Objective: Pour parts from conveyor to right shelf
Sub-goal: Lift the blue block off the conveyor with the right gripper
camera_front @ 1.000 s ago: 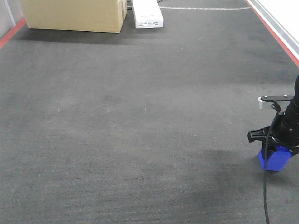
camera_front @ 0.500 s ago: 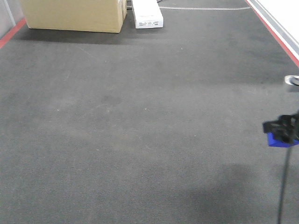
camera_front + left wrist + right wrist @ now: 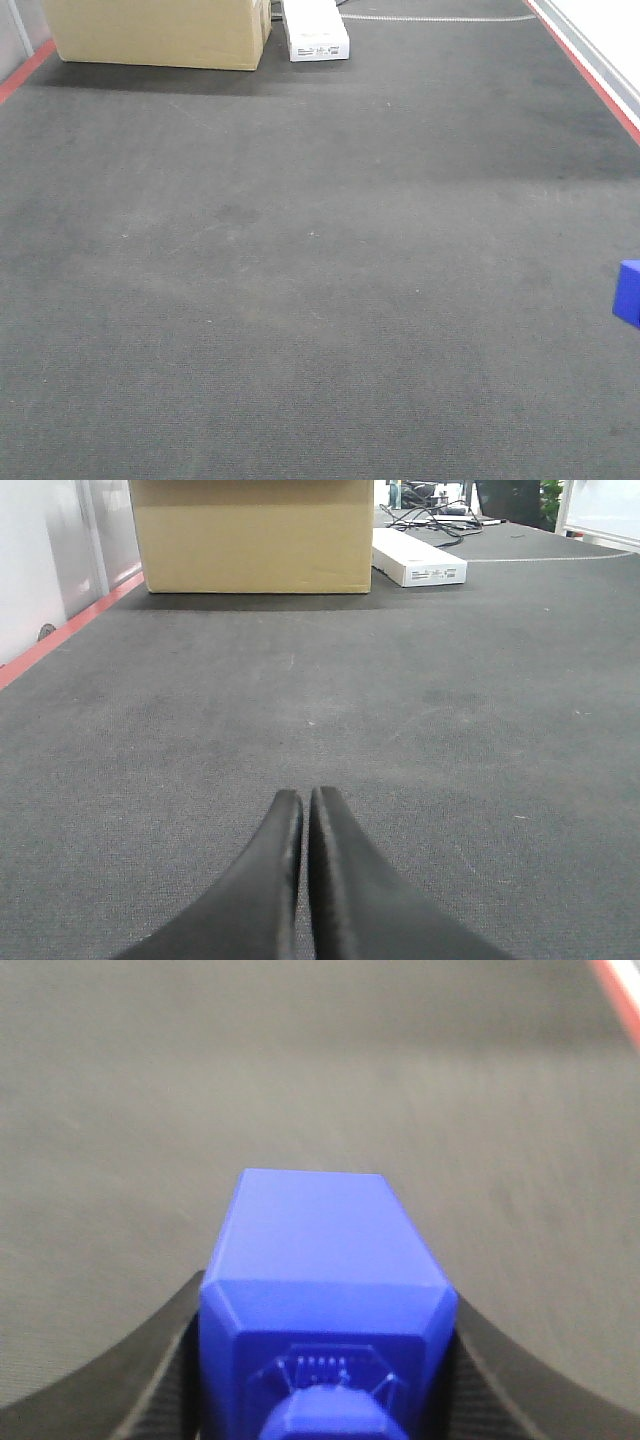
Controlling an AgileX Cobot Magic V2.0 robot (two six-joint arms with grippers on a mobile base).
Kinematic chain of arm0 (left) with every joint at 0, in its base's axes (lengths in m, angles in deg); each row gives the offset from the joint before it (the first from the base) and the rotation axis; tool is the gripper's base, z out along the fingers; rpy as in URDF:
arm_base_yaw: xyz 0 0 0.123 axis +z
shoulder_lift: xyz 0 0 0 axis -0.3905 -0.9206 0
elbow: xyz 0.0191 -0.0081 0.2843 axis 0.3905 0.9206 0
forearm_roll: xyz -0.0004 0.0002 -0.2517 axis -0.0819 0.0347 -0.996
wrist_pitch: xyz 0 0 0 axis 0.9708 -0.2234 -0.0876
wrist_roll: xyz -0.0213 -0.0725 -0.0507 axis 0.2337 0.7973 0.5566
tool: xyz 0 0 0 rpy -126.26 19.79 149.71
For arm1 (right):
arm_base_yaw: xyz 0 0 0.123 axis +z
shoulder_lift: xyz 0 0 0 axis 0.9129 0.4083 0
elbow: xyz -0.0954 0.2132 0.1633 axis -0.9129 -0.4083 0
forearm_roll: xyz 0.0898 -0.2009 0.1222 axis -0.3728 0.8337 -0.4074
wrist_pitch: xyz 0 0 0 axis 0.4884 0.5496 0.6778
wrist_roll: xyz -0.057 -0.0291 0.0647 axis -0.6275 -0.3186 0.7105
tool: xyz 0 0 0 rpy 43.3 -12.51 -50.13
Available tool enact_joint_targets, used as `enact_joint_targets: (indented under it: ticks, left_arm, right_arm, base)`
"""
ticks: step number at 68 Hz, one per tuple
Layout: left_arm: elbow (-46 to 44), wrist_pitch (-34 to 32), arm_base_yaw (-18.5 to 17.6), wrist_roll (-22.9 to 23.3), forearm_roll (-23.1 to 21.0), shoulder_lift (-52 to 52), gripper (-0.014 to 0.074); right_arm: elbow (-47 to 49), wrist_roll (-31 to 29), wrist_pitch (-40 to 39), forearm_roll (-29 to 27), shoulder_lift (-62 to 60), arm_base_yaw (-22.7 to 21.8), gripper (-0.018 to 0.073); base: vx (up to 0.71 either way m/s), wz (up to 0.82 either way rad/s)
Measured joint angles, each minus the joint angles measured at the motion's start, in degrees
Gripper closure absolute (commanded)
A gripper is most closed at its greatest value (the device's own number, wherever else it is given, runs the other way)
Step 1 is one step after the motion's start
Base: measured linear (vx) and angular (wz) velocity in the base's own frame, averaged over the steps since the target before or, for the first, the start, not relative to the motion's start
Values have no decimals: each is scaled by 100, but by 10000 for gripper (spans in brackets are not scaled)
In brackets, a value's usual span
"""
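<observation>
Part [image 3: 318,1225] is up off the conveyor [image 3: 300,250] and has swung right. Front view now catches only a blue corner at the belt's right edge, arm out of frame. Right gripper [image 3: 325,1310] is clamped on it, so pick looks done; carry and tip remain. Left gripper [image 3: 304,810] is pinched together, empty, low over dark felt. Cardboard box [image 3: 160,30] and white carton [image 3: 316,30] sit at the far edge.

You have the part [image 3: 320,1250], a bright-blue block with bevelled edges, clamped between the two sides of the right gripper [image 3: 325,1360], at the front view's far right edge. Beneath it your conveyor [image 3: 300,280] lies flat: dark grey felt, red side edges.
</observation>
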Motion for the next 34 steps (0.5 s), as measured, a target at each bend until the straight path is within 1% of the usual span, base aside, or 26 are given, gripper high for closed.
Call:
enact_joint_targets:
  ticks: [9,12,23,34]
  left_arm:
    - [0,0,0,0,0,0,603]
    - [0,0,0,0,0,0,603]
    - [0,0,0,0,0,0,603]
    - [0,0,0,0,0,0,603]
  right_arm:
    - [-583,-701,-88,-562,-1094,0,565]
    - [-775,-817,-177,-725,-1364,0,565]
    - [-1165,-947,-743,-943,-2058,0,565]
    - [-1190,-959,-909,-957,-2143,0,565]
  base:
    - [0,0]
    - [0,0]
    - [0,0]
    - [0,0]
